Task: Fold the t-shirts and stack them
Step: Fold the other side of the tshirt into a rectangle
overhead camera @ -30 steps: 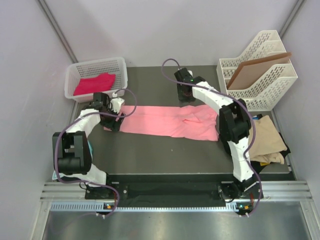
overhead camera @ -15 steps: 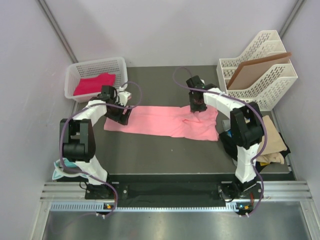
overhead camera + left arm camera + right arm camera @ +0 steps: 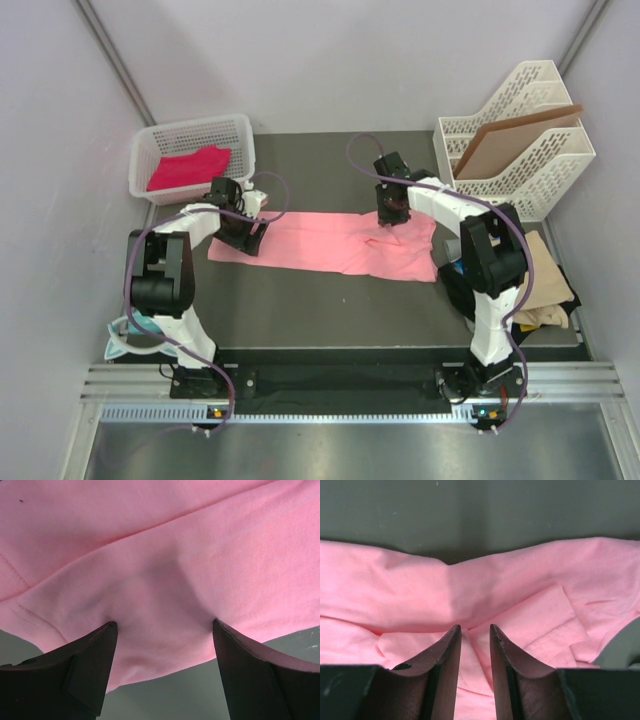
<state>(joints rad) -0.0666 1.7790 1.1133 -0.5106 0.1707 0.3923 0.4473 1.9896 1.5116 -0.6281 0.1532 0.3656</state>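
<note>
Salmon pink t-shirt (image 3: 330, 243) lies flat on the table (image 3: 330, 310) as a long strip running left to right, with a rumpled fold on its right half. Left gripper (image 3: 243, 232) is down on the strip's left end. In the left wrist view its fingers (image 3: 90, 670) are spread wide, tips pressed into the cloth near the hem, nothing pinched. Right gripper (image 3: 392, 212) sits on the far edge of the right half. Its fingers (image 3: 445, 665) are nearly together with a thin ridge of pink cloth in the gap, so it looks clamped on the shirt. Magenta-pink t-shirt (image 3: 190, 168) is in the white basket (image 3: 190, 128), far left. Tan t-shirt (image 3: 535, 285) is heaped off the table's right edge. Brown board (image 3: 515, 140) stands in the file rack (image 3: 545, 195), far right.
</note>
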